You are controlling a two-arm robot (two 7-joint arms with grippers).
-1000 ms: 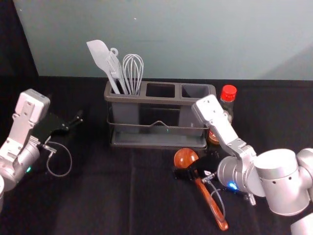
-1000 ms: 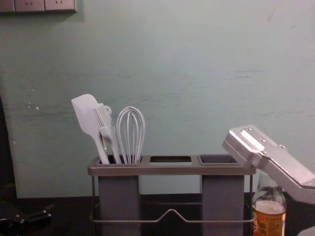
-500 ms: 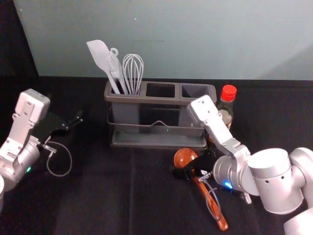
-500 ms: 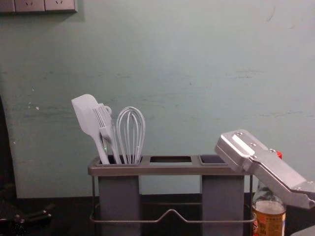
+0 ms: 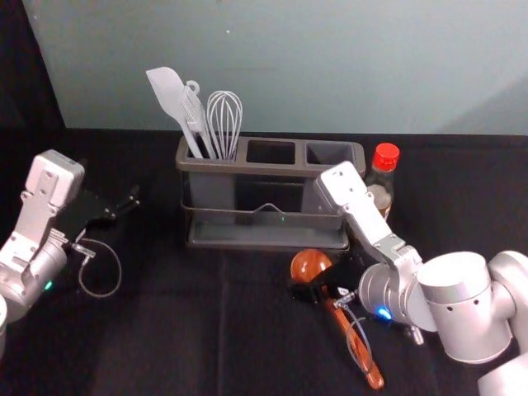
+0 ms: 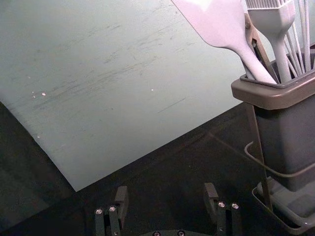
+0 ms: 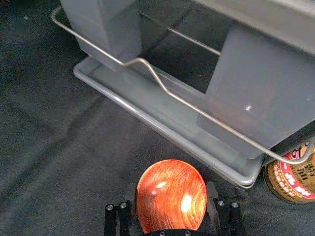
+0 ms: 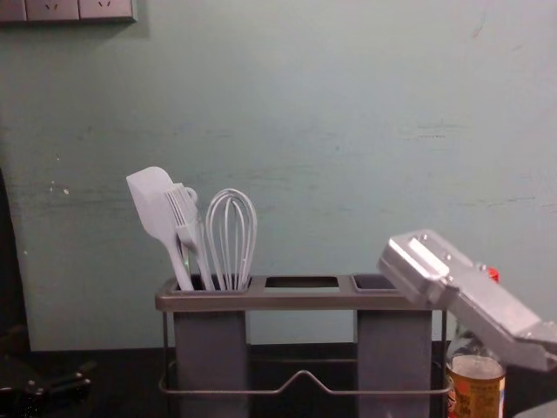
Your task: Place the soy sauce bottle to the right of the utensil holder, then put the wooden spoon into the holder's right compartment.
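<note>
Bottle sits right of holder, so we're on the spoon — right gripper closed on its bowl; left gripper parked open, holder's left.

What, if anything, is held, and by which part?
Left gripper: nothing. Right gripper grips the wooden spoon by its bowl.

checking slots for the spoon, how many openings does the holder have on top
3: left opening, with the whisk in it; middle opening; right opening, nearest the bottle.
</note>
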